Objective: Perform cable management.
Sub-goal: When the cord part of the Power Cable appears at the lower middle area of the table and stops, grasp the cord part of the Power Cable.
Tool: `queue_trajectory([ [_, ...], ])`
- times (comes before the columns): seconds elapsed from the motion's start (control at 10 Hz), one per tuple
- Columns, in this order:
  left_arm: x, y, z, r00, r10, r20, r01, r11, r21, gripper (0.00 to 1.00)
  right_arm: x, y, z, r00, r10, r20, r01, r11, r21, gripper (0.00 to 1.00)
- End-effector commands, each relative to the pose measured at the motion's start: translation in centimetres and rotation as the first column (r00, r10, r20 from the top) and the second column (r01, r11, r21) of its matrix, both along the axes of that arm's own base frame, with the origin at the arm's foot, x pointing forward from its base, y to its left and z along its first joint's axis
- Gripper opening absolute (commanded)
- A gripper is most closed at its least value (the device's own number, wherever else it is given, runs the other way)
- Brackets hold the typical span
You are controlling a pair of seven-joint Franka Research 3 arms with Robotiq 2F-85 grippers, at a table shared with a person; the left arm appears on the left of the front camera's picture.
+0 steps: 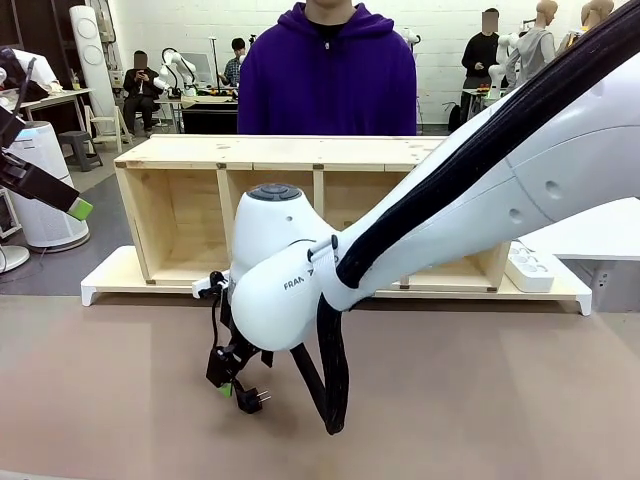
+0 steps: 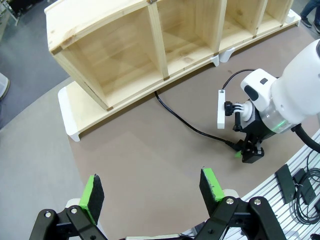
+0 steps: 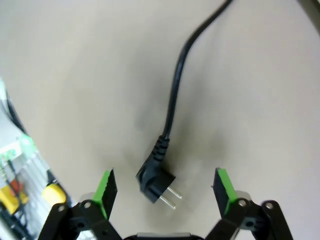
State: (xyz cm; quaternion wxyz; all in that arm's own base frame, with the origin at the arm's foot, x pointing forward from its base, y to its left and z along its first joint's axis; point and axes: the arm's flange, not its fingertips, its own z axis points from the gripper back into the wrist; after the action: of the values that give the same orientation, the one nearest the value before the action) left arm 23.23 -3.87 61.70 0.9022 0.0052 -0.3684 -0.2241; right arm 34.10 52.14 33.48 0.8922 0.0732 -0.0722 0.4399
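Note:
The cable point(image 3: 174, 87) is a thin black cord lying on the brown table, ending in a small black two-pin plug point(image 3: 156, 182). My right gripper point(image 3: 165, 186) is open and hangs low over the table, one green pad on each side of the plug and neither touching it. In the front view the right gripper point(image 1: 235, 385) points down at left of centre, with the plug point(image 1: 256, 398) just beside it. From the shelf's foot the cable point(image 2: 187, 125) runs across the table to the right gripper point(image 2: 248, 152). My left gripper point(image 2: 150, 189) is open, empty and high above the table; it also sits at the left edge point(image 1: 72, 204).
A long wooden shelf unit point(image 1: 300, 150) with open compartments stands across the far half of the table. A white power strip point(image 1: 528, 268) lies at its right end. A person in a purple hoodie point(image 1: 325, 75) stands behind it. A white slatted rack point(image 2: 295, 182) holds black parts.

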Motion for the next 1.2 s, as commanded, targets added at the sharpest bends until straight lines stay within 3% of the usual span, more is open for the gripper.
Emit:
queue_trajectory([
  [0.0,0.3,0.1,0.1,1.000,-0.005,0.011,0.005,1.000,0.001,1.00,0.6,2.2,-1.5,0.998,-0.052,0.024,0.053,0.998,-0.035,1.00],
  [0.3,0.3,0.1,0.1,1.000,-0.005,0.011,0.005,1.000,0.001,1.00,0.9,2.8,-2.0,0.999,-0.035,0.037,0.036,0.999,-0.033,1.00],
  [1.0,0.3,0.1,0.1,1.000,-0.005,0.011,0.005,1.000,0.001,1.00,1.8,2.9,-2.8,0.992,-0.124,0.017,0.125,0.989,-0.077,1.00],
  [1.1,0.3,0.1,0.1,1.000,-0.005,0.011,0.005,1.000,0.001,1.00,1.7,2.8,-2.9,0.993,-0.114,0.013,0.115,0.990,-0.086,0.92],
])
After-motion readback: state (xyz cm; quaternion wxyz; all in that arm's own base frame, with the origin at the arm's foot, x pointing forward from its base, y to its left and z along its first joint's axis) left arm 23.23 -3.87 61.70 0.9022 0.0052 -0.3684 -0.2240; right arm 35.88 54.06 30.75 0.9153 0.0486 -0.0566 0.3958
